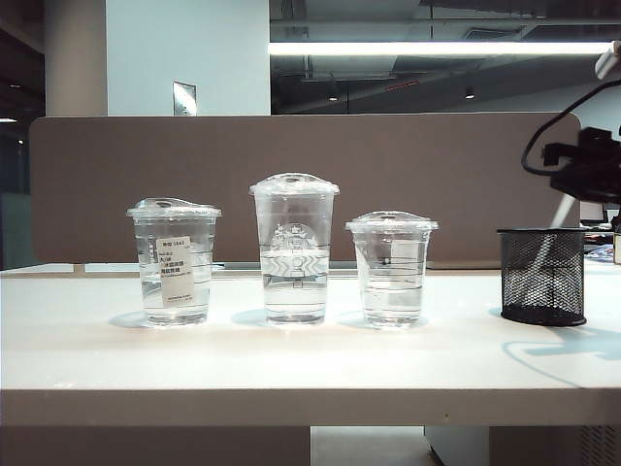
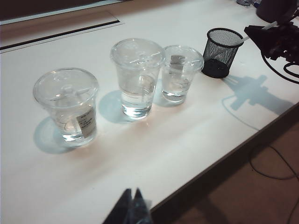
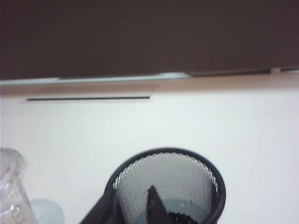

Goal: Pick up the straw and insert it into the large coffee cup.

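White surface (image 1: 310, 359) runs wide with a bare front strip before its near edge, brown partition panel (image 1: 291, 184) closing the back; three lidded clear cups stand in a row mid-surface, all part-filled with clear liquid and apart from each other, open gaps between them. Large coffee cup (image 1: 294, 248) is the tallest, centre of the row, domed lid on, faint round logo; labelled cup (image 1: 174, 262) to its left in the exterior view, shortest cup (image 1: 391, 269) to its right. Black mesh holder (image 1: 541, 276) sits well right of the cups near the surface's right end, bare surface around it. Straw (image 2: 244, 38) stands leaning in the holder, its top reaching up to the right gripper (image 2: 271, 29), which hangs dark above and beside the holder, cables trailing; jaws look to be at the straw but whether clenched on it cannot tell. Left gripper (image 2: 132, 207) hovers off the front edge, tips together, grasping nothing, looking down on the cups
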